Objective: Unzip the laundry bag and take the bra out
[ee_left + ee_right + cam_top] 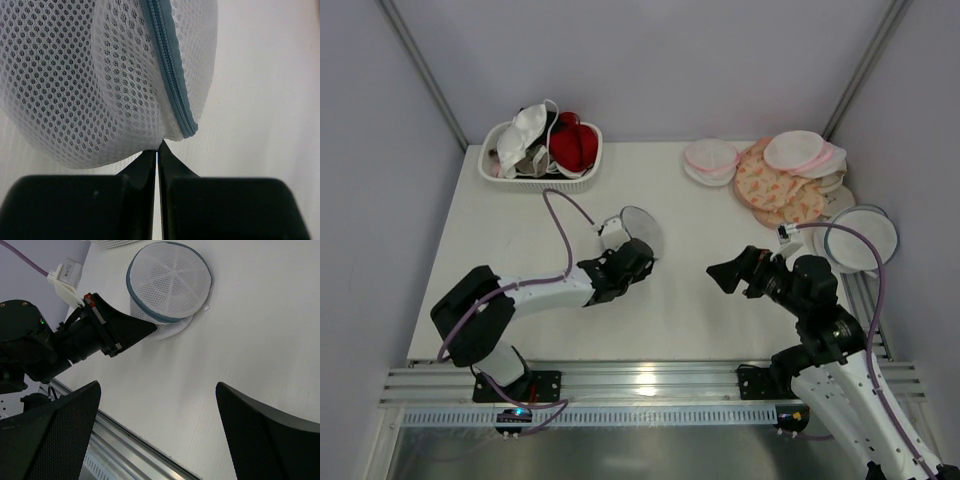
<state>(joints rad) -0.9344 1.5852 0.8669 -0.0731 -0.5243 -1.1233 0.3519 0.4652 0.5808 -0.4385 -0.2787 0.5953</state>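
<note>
One laundry bag sits near the middle of the bench. It is round, made of white net, with a grey-blue zip going around it. In the right wrist view the laundry bag leans a little, with one round half on top of the other. In the left wrist view the laundry bag is very close, and the part of the zip that shows looks done up.

There are two tools. The left tool is right at the near edge of the bag. Its two fingers are pressed together and pinch the bottom of the net, just by the end of the zip. The right tool is off to the right of the bag, apart from it. Its two fingers are spread wide and hold nothing.

Behind the bag and to its left is one white basket. In it are one white bra, one red bra and a black thing between them. I cannot tell what the black thing is.

Behind the bag and to its right are two heaps of white rounds with pink rims and some peach patterned pads. They are stacked, so I cannot count them all. Farther right of the bag lies another laundry bag, flat and white, with a grey rim.
</note>
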